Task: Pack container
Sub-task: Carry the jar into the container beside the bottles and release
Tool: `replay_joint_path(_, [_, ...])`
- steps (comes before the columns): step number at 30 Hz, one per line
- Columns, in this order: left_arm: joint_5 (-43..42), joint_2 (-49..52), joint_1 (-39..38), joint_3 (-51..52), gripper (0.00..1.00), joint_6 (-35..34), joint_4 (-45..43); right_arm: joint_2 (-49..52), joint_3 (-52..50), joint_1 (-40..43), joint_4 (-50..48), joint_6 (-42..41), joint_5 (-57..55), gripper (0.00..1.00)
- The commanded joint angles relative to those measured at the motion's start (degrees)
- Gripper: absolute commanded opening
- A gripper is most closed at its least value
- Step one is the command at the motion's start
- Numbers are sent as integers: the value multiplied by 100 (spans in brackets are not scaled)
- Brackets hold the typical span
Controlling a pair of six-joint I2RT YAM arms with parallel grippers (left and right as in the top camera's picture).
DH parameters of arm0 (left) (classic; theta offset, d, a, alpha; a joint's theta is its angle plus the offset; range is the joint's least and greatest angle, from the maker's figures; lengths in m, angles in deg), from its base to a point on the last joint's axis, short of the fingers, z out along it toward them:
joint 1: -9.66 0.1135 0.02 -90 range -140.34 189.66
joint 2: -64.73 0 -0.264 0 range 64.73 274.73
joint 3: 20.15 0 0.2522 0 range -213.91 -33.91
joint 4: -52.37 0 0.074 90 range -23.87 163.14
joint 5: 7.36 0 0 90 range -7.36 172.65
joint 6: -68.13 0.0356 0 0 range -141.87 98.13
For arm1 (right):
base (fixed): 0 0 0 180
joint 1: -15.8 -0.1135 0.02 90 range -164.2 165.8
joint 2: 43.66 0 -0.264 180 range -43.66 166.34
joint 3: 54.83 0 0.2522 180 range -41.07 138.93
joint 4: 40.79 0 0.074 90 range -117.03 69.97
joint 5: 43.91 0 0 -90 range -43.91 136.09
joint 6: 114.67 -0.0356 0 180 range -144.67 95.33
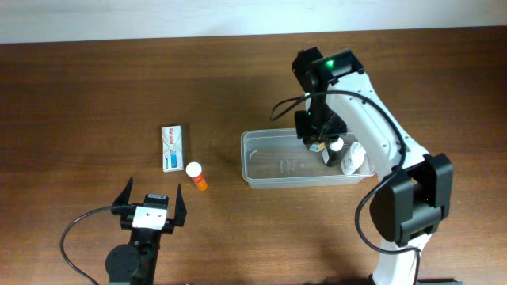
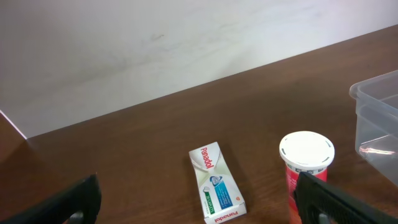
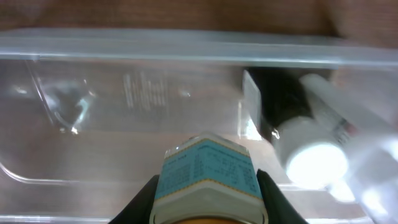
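Note:
The clear plastic container sits right of the table's middle; it also shows in the right wrist view and at the edge of the left wrist view. My right gripper is over its middle, shut on a small bottle with a light blue label. A dark bottle with a white cap lies inside the container at the right. My left gripper is open and empty near the front edge, in front of a red bottle with a white cap that lies left of the container.
A white-and-blue Panadol box lies flat left of the red bottle, also seen in the left wrist view. A pale wall runs along the table's far edge.

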Motion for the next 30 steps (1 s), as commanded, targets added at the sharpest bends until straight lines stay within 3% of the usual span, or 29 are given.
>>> replay_joint_path(1, [-63, -46, 33, 26, 99, 7, -2, 11, -238, -28, -280, 168, 245, 29])
replay_joint_path(18, [-63, -46, 33, 26, 100, 7, -2, 13, -1394, -22, -1467, 203, 267, 30])
replay_joint_path(30, [-63, -46, 33, 26, 99, 7, -2, 17, -1683, -20, -2009, 203, 179, 33])
